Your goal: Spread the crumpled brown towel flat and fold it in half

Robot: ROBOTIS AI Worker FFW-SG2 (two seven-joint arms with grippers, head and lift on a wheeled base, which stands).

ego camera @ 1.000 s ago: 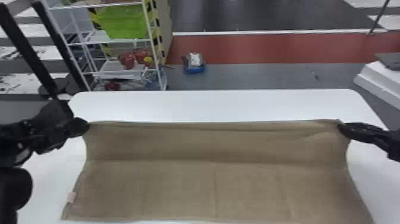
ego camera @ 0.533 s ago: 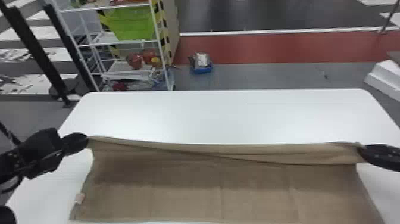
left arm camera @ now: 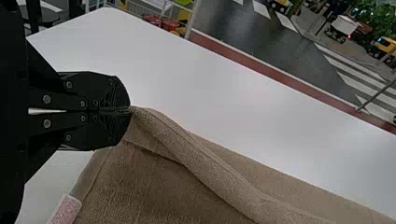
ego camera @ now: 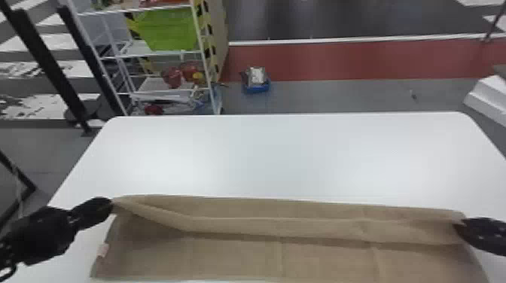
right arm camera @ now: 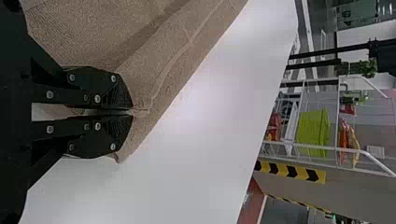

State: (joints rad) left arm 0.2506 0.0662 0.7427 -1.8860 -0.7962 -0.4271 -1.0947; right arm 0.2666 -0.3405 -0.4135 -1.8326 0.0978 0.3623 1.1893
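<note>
Left gripper [ego camera: 110, 205]: jaws closed, pinching the brown towel [ego camera: 323, 259] at its far left end. Right gripper [ego camera: 460, 224]: jaws closed too, pinching it at the far right end. Towel spans the near part of the bench [ego camera: 282, 158], spread wide left to right. Loose fold runs between the grippers, rest of the cloth on the near side of it. Pale tag [ego camera: 102, 250] on left edge.

The towel [ego camera: 323, 259] is on the near part of the table [ego camera: 282, 158]; behind (and leftward), a rack [ego camera: 205, 56].
</note>
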